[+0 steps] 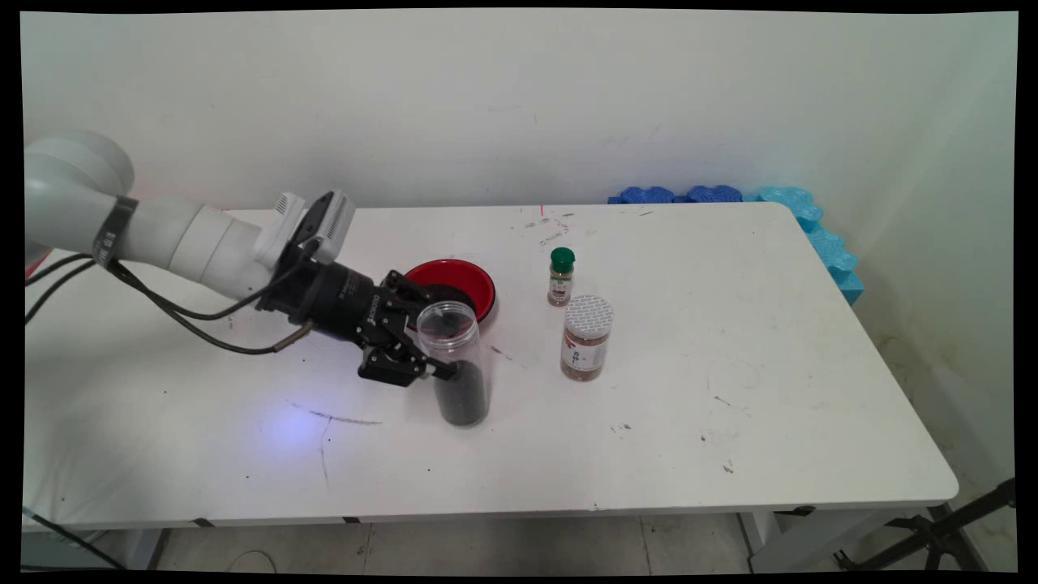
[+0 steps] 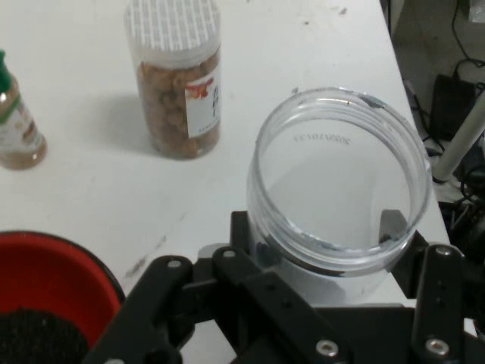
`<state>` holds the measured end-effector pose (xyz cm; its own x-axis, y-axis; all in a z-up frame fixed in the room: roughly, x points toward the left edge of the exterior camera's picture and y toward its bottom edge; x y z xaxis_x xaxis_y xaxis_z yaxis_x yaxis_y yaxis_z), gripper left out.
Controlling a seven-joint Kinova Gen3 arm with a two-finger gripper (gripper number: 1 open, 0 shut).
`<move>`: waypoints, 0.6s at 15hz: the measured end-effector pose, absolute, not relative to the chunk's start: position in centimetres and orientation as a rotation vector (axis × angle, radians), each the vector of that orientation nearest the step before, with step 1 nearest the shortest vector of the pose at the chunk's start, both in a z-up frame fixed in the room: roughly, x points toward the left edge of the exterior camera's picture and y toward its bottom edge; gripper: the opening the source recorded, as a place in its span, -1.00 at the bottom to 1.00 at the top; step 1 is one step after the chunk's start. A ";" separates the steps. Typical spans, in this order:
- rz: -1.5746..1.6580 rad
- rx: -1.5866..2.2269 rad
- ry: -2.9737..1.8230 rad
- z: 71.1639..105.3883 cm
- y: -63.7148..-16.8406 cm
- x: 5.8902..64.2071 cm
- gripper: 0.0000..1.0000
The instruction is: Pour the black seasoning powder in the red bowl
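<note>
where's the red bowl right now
In the main view the red bowl sits left of centre on the table, just behind the gripper and the clear jar.

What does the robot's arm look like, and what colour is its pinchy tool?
The arm is white, made of fat rounded tube pieces, with a dark band round one piece. Black cables droop beneath it. A white boxy part sits on its wrist. The tool at the end is black, built from jointed bars with small silver screws, and has two fingers.
</note>
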<state>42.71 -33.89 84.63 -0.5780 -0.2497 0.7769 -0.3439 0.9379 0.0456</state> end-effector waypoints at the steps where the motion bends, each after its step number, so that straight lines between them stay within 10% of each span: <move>1: 0.144 0.396 -2.208 85.0 -33.9 42.8 -1.00; 9: 0.095 0.387 -2.126 89.4 -34.6 43.4 -1.00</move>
<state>43.42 -34.59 89.37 -0.5081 -0.2375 0.8279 -0.3103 0.9472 0.0813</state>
